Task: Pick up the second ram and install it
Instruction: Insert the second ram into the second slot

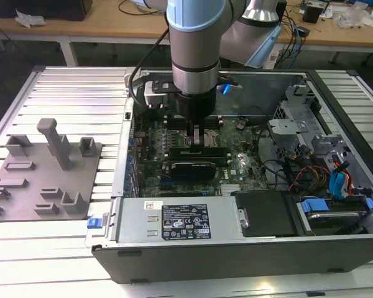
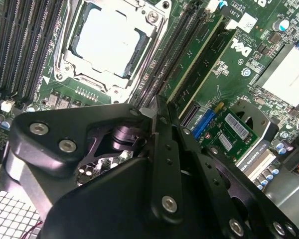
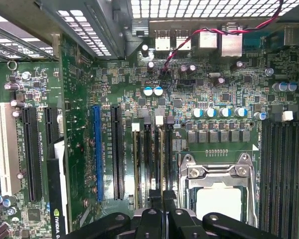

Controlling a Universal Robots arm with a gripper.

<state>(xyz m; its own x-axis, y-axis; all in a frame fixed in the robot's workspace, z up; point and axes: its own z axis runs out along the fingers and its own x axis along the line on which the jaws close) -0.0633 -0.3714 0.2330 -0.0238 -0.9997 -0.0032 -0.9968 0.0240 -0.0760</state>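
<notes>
Jaws: closing tight on the top edge of the second ram [image 3: 161, 164], as far as both wrist views are showing; the gripper [image 1: 198, 138] is reaching down at the centre of the exterior view, inside the open case.
Slatted metal table [image 1: 68, 81]: spanning the width of the exterior view, carrying the case and the fixture plate.
Computer case [image 1: 236, 261]: lying on its side with its panel off, taking up the centre and right of the frame.
Robot arm [image 1: 196, 43]: dropping straight down from the top centre into the case.
Motherboard [image 3: 199, 99]: running across the first wrist view, with the memory slots standing at lower centre.
Grey fixture plate [image 1: 43, 186]: sitting at the left of the exterior view, its upright post [image 1: 50, 133] rising well apart from the case.
Processor plate [image 2: 107, 42]: gleaming at the upper left of the second wrist view, just beside the slots.
Gripper [image 2: 154, 117] [image 3: 161, 211]: rising from the lower centre in both wrist views.
Second ram: showing edge-on as a thin line in a slot at the lower centre of the first wrist view, running down between the fingertips.
</notes>
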